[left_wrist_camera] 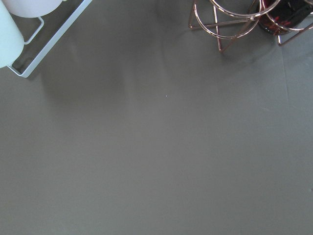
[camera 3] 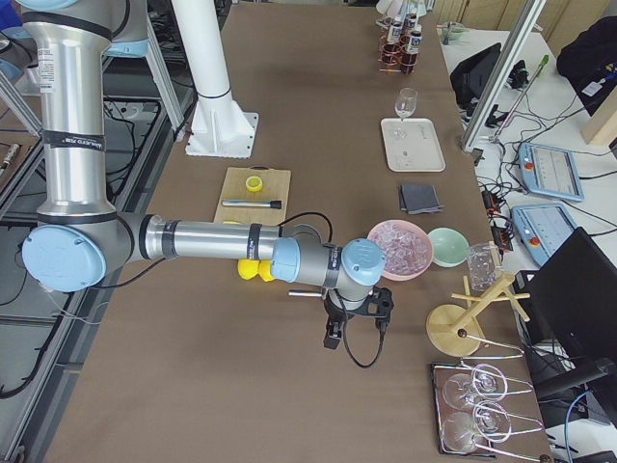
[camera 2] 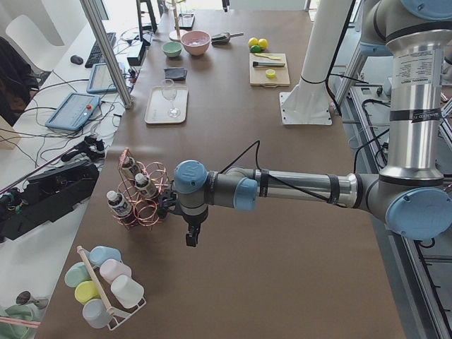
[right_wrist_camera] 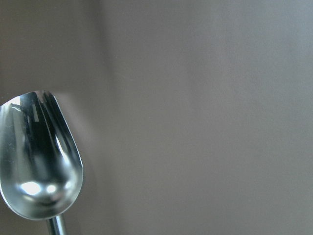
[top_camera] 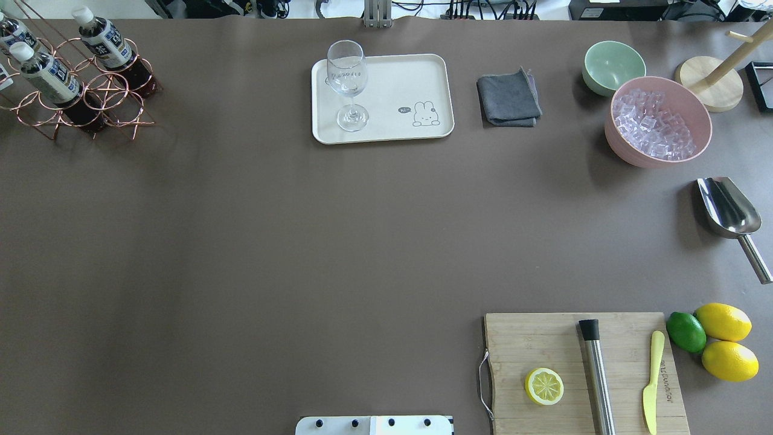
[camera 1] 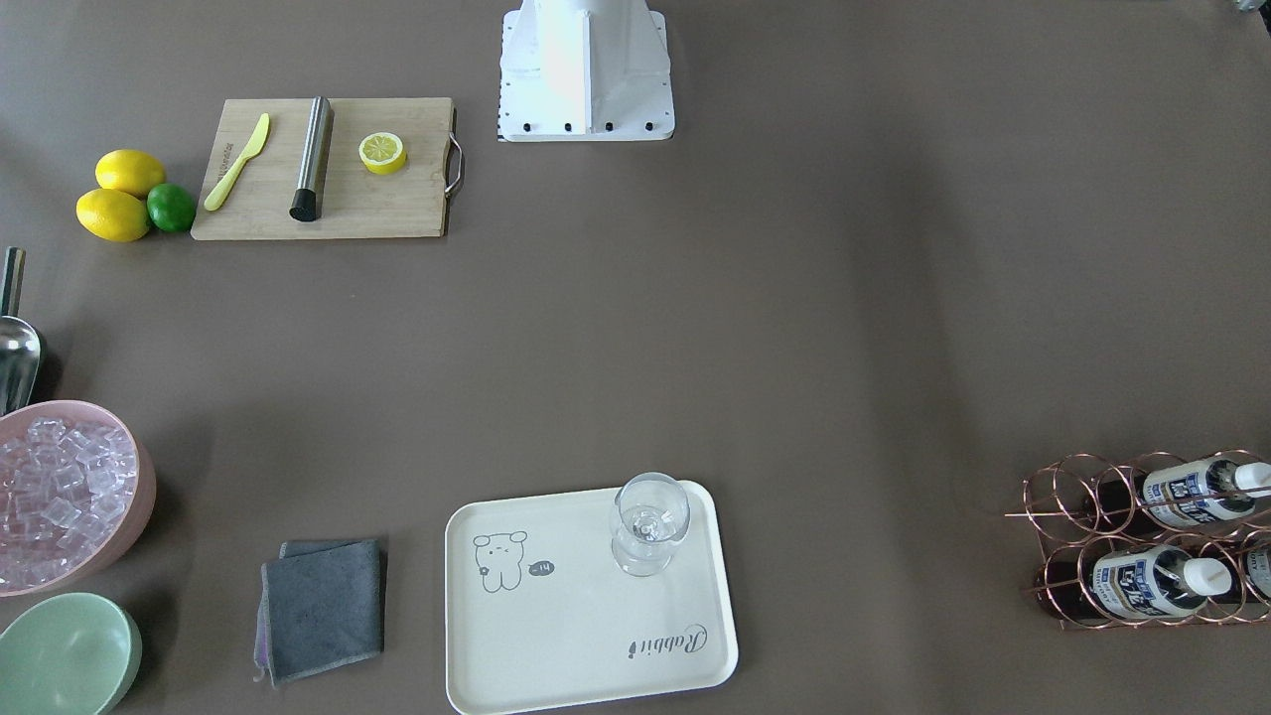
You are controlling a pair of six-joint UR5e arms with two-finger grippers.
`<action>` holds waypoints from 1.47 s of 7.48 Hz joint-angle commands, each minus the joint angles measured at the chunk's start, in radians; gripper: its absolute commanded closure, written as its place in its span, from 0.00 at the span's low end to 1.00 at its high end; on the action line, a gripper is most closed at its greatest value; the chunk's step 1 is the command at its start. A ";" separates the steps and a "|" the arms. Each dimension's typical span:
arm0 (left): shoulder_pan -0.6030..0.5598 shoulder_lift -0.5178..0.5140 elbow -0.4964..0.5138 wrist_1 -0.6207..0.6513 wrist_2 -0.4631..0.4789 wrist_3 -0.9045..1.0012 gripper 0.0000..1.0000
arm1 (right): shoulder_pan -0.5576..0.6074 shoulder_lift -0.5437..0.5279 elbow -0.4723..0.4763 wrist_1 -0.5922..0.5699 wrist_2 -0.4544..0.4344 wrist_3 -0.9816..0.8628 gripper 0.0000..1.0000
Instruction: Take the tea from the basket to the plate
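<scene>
left gripper: above the table, just beside the basket; whether spread or pressed together, cannot tell.
right gripper: near the pink bowl of ice; finger state cannot be told.
tea: three bottles leaning in the basket, close to the left gripper.
plate: well apart from the basket, bearing a wine glass.

The basket, with three tea bottles in it, stands at the far left corner of the table. The plate lies at the middle of the far edge, with a glass on it.
</scene>
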 commanded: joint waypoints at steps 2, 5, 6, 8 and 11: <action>-0.007 0.013 -0.007 0.002 0.000 0.005 0.02 | 0.000 0.001 0.000 0.000 0.000 0.000 0.00; -0.008 0.016 -0.011 0.005 -0.002 0.005 0.02 | 0.000 0.001 -0.001 -0.002 0.000 0.000 0.00; -0.010 0.025 -0.005 0.006 -0.003 0.002 0.02 | 0.000 0.002 0.000 0.000 0.000 0.000 0.00; -0.023 0.004 -0.014 0.125 -0.009 -0.007 0.02 | 0.003 0.001 0.014 0.000 0.005 -0.003 0.00; -0.045 -0.102 -0.101 0.431 -0.046 -0.184 0.02 | 0.005 -0.005 0.051 0.000 -0.029 0.002 0.00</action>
